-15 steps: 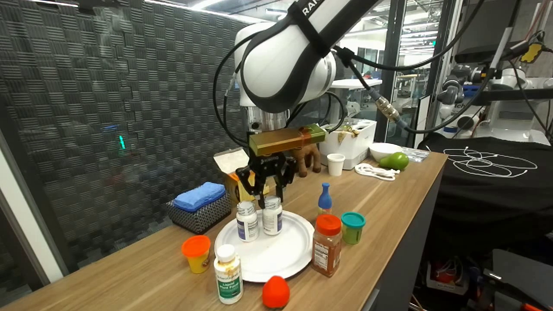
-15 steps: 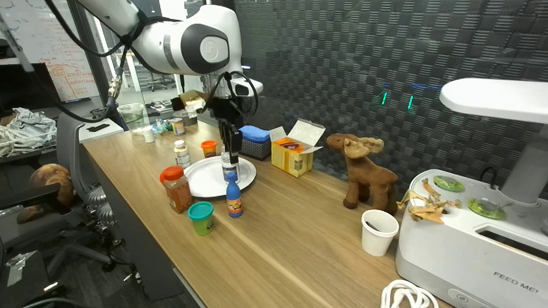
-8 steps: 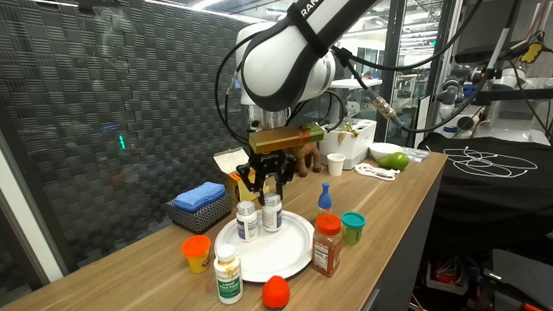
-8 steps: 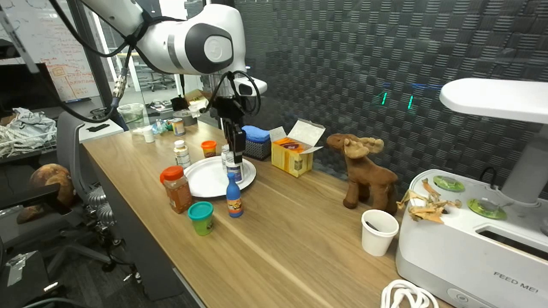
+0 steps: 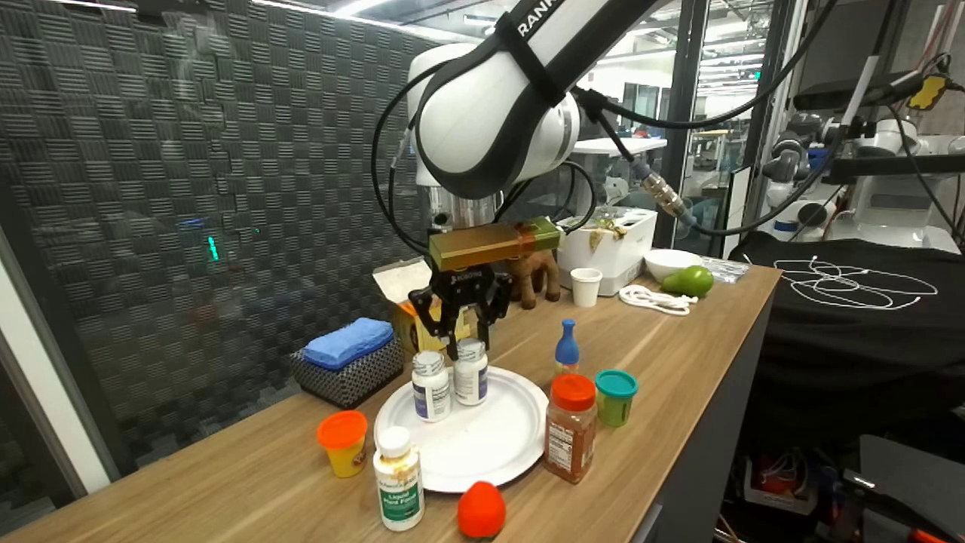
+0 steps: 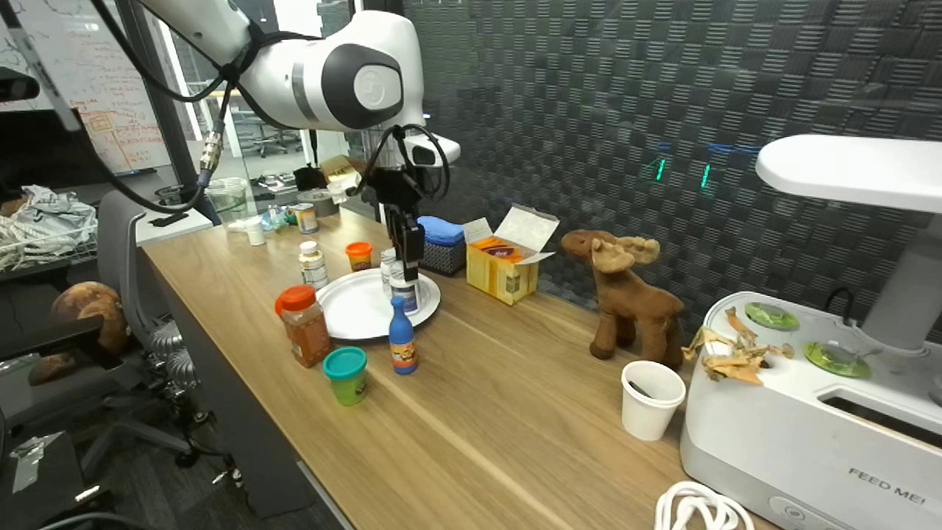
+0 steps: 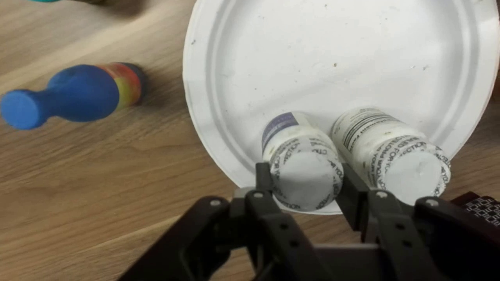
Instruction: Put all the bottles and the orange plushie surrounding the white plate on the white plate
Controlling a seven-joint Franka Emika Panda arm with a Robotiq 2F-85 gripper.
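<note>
White bottle [image 5: 472,381], held upright at its cap by your gripper [image 7: 306,187], is on or just above the white plate [image 7: 332,43], you can't tell which; a second white bottle [image 7: 390,152] stands just right of it in the wrist view; so release narrowly and rise along the held one's long axis.

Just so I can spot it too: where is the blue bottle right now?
In the wrist view, the blue bottle stands on the table, left of the white plate; in an exterior view, it is just right of the teal-lidded tub.
</note>
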